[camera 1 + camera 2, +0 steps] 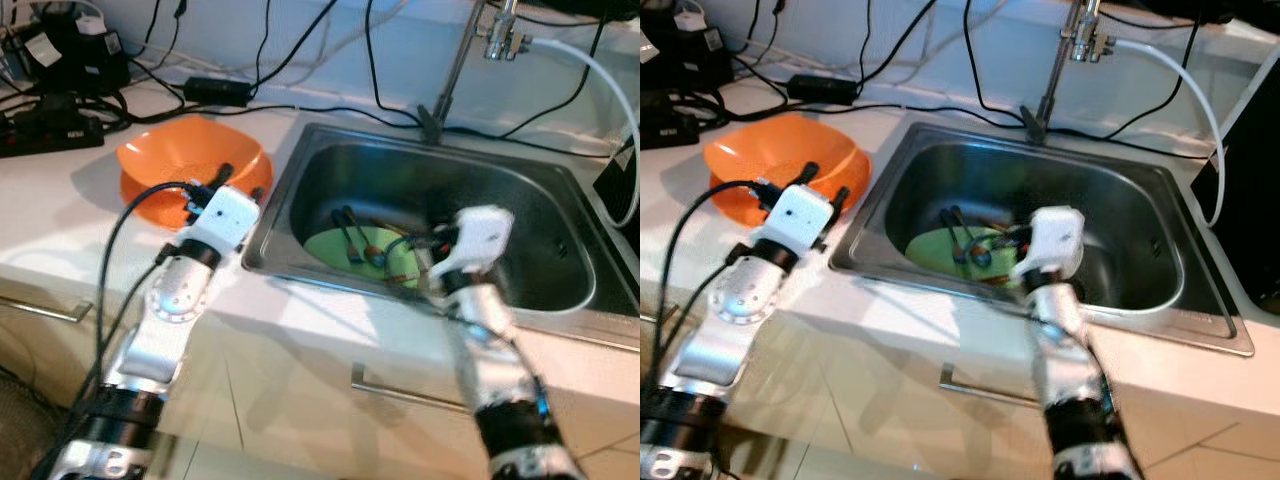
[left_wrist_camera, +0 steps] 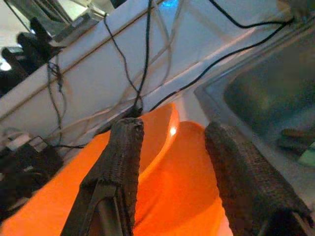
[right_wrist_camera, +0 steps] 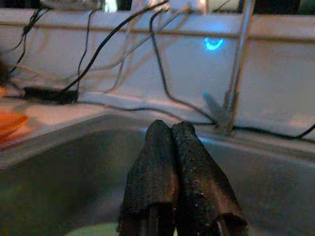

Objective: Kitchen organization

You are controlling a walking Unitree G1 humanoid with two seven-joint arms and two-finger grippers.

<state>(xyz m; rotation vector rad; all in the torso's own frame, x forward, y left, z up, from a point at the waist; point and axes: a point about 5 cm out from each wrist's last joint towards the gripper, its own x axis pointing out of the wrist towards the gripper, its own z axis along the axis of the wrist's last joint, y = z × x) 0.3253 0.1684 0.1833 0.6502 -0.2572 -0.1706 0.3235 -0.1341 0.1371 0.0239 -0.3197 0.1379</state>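
Observation:
An orange bowl [image 1: 165,160] sits on the white counter left of the steel sink [image 1: 540,210]. My left gripper [image 1: 241,182] hovers open over the bowl's right rim, and its two fingers [image 2: 123,162] frame the orange inside with nothing between them. In the sink lies a green plate [image 1: 330,250] with dark utensils [image 1: 350,238] on it. My right wrist [image 1: 482,235] hangs over the sink's front part. My right gripper [image 3: 171,129] is shut with nothing in it and points toward the faucet [image 3: 236,73].
Black cables and a power strip [image 1: 50,130] crowd the counter's back left, with a black adapter [image 1: 217,92] behind the bowl. A white hose [image 1: 600,70] runs from the faucet [image 1: 455,70]. A black object [image 1: 625,185] stands at the far right. Cabinet handles [image 1: 400,392] lie below.

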